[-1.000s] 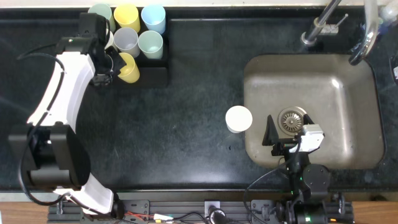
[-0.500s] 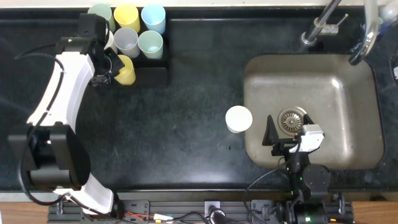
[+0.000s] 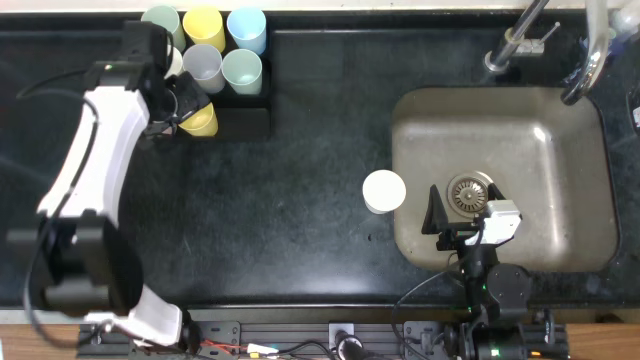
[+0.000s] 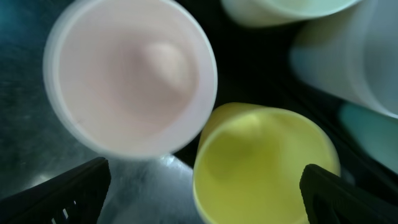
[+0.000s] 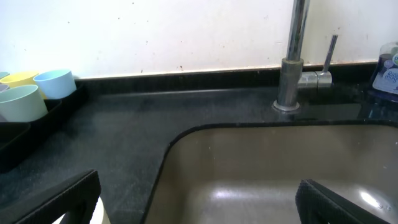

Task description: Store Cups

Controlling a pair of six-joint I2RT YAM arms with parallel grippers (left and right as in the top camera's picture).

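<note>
Top view, round white cup (image 3: pixel 384 191), steel sink (image 3: pixel 540 130)

Yellow cup (image 4: pixel 264 165) below left gripper (image 4: pixel 205 186), near rim cut off by picture edge, pale cup (image 4: pixel 130 78) beside it blurred, other cups (image 4: pixel 360 56) beyond gripper cropped, faucet (image 5: pixel 292 56) top cropped.

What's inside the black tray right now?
Cups: green, yellow, blue, grey, mint, plus a second yellow in front. A pink cup stands beside it; the left arm hides whether that one is in the tray.
</note>
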